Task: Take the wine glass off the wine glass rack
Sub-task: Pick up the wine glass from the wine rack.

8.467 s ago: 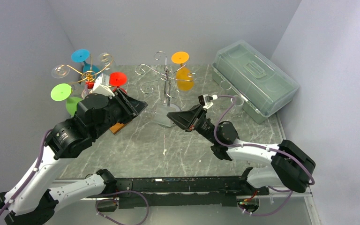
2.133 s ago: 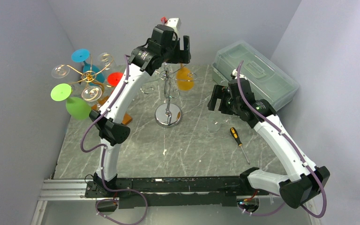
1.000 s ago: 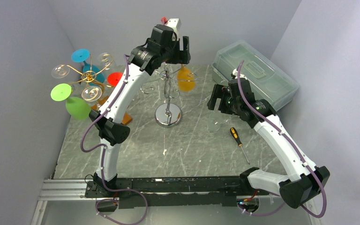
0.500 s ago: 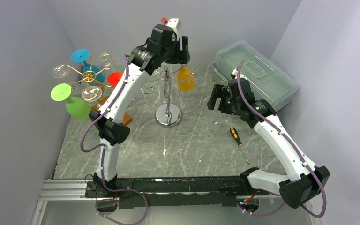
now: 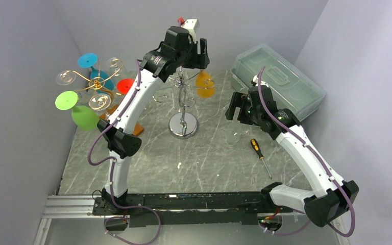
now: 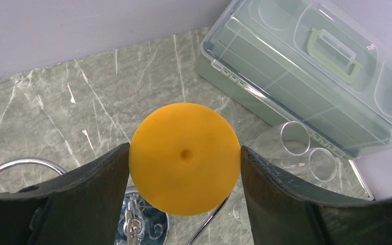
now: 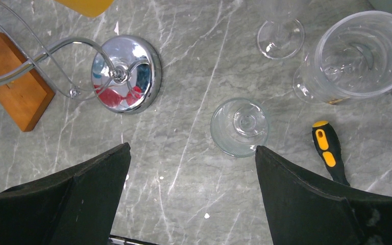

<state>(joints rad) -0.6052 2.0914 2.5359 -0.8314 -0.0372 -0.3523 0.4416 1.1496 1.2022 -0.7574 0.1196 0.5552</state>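
The left pincer (image 6: 184, 151) is raised at the top of the chrome wine glass rack (image 5: 182, 124). Its two fingers press against opposite edges of the round foot (image 6: 185, 158) of the orange wine glass (image 5: 204, 86), so it is clamped on that foot. The glass hangs foot-up and bowl-down at the rack's right-hand arm. A curl of rack wire shows just beneath the foot in the left wrist view (whether the stem sits inside that hook I cannot tell).

The right pincer (image 7: 193, 148) hovers above the marbled desk (image 7: 184, 204) with its fingers wide apart, gripping nothing. Below it a clear glass (image 7: 240, 126) stands on the desk, and a yellow-and-black screwdriver (image 7: 329, 152) lies just beside that glass.

A lidded translucent box (image 6: 306, 66) sits at the desk's far right. A gold rack (image 5: 97, 81) with coloured glasses stands at the far left, well apart from the chrome one.
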